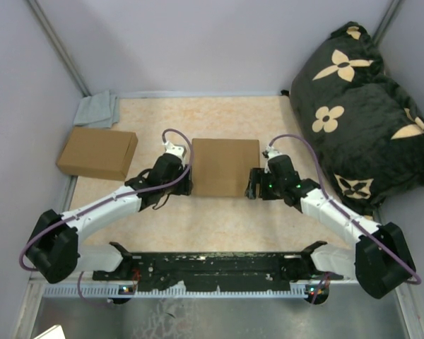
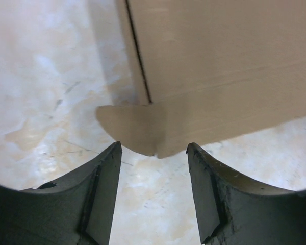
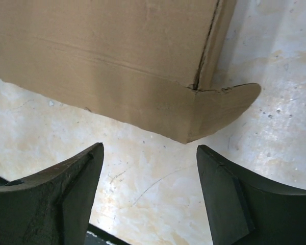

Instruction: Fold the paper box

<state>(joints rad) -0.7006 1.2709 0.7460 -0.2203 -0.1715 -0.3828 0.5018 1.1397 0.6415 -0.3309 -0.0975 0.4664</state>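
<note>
2nd box (image 1: 97,152), grey cloth (image 1: 97,109), blk cushion (image 1: 360,113)

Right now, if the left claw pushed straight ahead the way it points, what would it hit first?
Probably the rounded corner tab of the paper box, just ahead of the open left gripper. Depth is unclear; it might touch the table first.

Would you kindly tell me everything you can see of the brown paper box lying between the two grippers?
The paper box is plain brown cardboard, folded to a closed rectangle lying on the middle of the beige table. Crease lines run along its near edge, a dark slit marks each near corner, and a rounded tab sticks out sideways there. The left gripper and right gripper stand open by those corners; neither appears to touch it.
</note>
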